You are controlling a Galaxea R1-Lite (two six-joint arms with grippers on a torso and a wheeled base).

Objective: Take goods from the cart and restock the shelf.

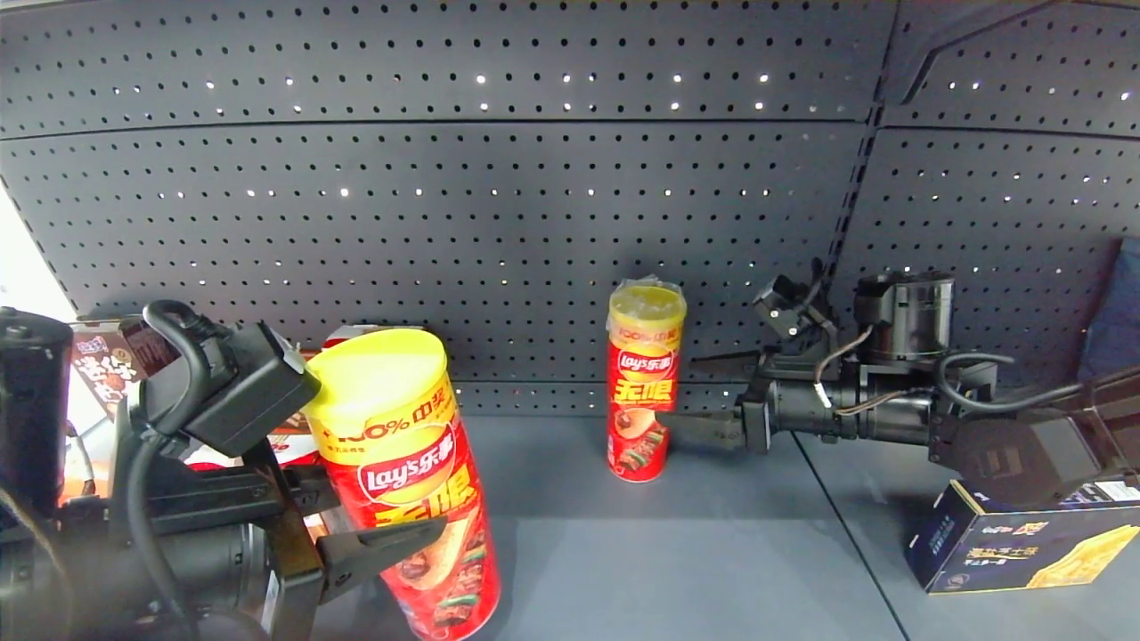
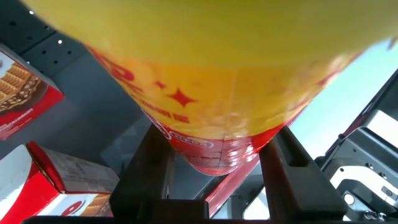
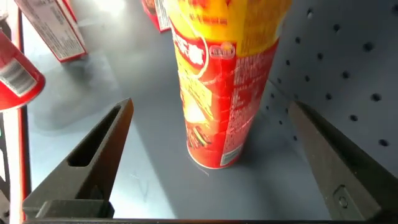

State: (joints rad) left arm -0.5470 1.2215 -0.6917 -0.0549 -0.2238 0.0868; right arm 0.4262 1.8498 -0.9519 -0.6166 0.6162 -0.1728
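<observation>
My left gripper (image 1: 405, 525) is shut on a red chips can with a yellow lid (image 1: 405, 472), held upright at the shelf's front left. In the left wrist view the can (image 2: 211, 93) sits between both fingers (image 2: 146, 168). A second, identical can (image 1: 643, 383) stands upright on the grey shelf (image 1: 623, 552) near the pegboard back wall. My right gripper (image 1: 686, 392) is open just right of that can. Seen from the right wrist, this can (image 3: 217, 93) stands ahead of the widely spread fingers (image 3: 93, 162), untouched.
A dark blue and yellow box (image 1: 1015, 543) lies on the shelf at the right, under my right arm. Red snack boxes (image 1: 107, 365) stand at the far left behind my left arm. The pegboard wall (image 1: 534, 223) closes the back.
</observation>
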